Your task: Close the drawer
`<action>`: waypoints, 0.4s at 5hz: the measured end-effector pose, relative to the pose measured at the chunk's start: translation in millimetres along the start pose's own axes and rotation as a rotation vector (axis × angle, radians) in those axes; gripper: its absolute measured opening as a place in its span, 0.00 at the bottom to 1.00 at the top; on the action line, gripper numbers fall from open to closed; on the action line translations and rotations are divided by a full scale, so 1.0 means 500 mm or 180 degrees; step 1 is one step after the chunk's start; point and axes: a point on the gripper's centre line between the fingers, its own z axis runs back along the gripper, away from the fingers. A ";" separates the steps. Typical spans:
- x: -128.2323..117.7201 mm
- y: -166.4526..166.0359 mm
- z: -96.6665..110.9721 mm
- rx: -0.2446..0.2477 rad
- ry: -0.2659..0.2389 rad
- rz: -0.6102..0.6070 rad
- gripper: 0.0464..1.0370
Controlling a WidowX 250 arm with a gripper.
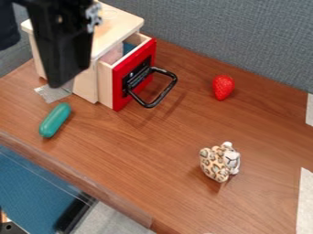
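Red-fronted drawer (134, 75); partly open

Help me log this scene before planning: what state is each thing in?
Red-fronted wooden drawer: partly open.
Black loop handle: sticking out from the drawer front, ungripped.
Teal capsule-shaped object: lying lengthwise on the table.
Red strawberry-shaped object: on the table, ungripped.
Spotted animal figurine: on the table, ungripped.
Black robot gripper: at upper left, away from the handle.

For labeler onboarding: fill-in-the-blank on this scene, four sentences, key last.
The drawer is not closed but ____.
Its front is ____.
Its looped handle is ____.
Of the strawberry and spotted toy animal, the one nearer the drawer is the ____.

Missing words: open; red; black; strawberry
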 end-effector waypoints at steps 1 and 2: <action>-0.002 -0.002 -0.003 -0.0021 0.0023 -0.0077 0.96; 0.046 0.010 -0.050 -0.0229 0.0429 -0.0703 0.96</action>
